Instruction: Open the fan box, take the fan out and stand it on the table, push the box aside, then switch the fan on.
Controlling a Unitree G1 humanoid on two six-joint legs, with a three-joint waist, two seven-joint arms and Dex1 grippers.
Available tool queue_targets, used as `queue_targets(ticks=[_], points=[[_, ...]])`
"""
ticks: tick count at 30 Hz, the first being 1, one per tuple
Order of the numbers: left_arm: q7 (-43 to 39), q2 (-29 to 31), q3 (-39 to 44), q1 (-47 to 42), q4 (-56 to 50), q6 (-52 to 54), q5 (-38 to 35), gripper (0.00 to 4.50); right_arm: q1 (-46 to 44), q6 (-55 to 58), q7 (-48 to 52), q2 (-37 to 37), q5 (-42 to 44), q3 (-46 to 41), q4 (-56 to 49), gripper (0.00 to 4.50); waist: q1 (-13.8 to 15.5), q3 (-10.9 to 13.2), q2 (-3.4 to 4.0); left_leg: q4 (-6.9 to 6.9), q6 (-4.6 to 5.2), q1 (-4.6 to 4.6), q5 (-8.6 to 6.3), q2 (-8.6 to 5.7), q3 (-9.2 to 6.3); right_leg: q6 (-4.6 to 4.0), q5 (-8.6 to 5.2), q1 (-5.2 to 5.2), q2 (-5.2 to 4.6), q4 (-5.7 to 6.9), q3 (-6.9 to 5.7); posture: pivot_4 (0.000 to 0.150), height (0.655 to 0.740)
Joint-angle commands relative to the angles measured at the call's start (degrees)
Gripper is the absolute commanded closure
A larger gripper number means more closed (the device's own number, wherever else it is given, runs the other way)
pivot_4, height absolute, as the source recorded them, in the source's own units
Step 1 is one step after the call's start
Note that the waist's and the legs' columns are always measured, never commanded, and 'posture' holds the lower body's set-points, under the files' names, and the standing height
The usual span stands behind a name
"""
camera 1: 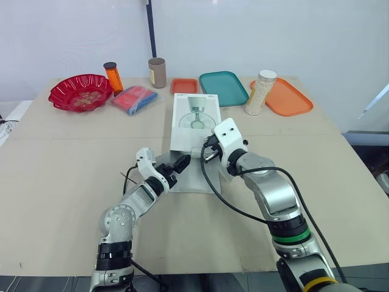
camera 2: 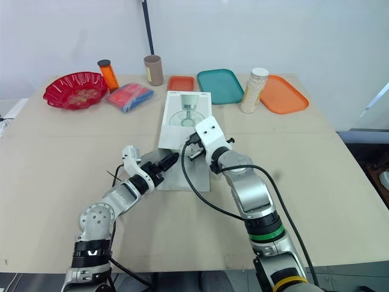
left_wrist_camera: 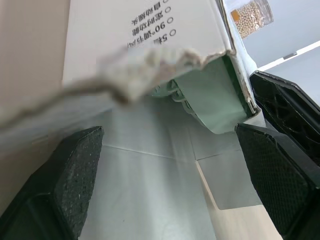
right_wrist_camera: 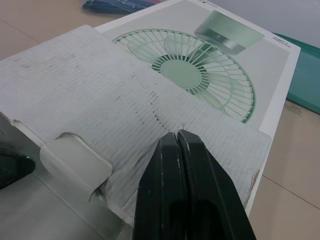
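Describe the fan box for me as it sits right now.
The fan box is white cardboard, a pale green fan pictured on top, lying flat on the table. Its near end is open: one flap stands raised, its corrugated inside against the shut right gripper; another lies on the table. The green fan shows inside. The open left gripper faces the opening.

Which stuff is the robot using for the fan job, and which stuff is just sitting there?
For the job: fan box, green fan inside, left end effector, right end effector.

Just lying about: red bowl, orange bottle, brown tube, red packet, small orange tray, teal tray, jar, big orange tray.
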Motion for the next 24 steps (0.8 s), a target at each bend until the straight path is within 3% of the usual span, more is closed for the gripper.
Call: queue_targets(ticks=[1,16,24], points=[[-0.6,-1.2,-0.6,-1.4,-0.1,-1.5,0.8,0.01,1.1,1.6,0.7,-0.1,-0.2,1.1,1.4,4.50,0.0,0.0,0.00,0.00,0.00,0.00,0.00,0.00,0.00,0.00,0.00,0.00,0.00,0.00,0.00,0.150,0.7400],[-3.0,-5.5,-1.4,-3.9,4.4,-5.0,4.8,0.01,1.7,1.9,0.9,-0.4,-0.5,1.4,1.0,4.50,0.0,0.0,-0.01,0.01,-0.06,0.01,0.04,-0.05,-0.03,0.03,0.01,0.04,-0.03,0.00,-0.02,0.150,0.7400],[-4.1,-8.7,0.1,-4.6,7.4,-6.2,2.5,0.01,2.1,2.0,1.1,-0.8,-0.7,1.8,0.5,4.50,0.0,0.0,-0.02,0.01,-0.07,0.01,0.05,-0.06,-0.04,0.04,0.01,0.04,-0.03,0.00,-0.02,0.150,0.7400]])
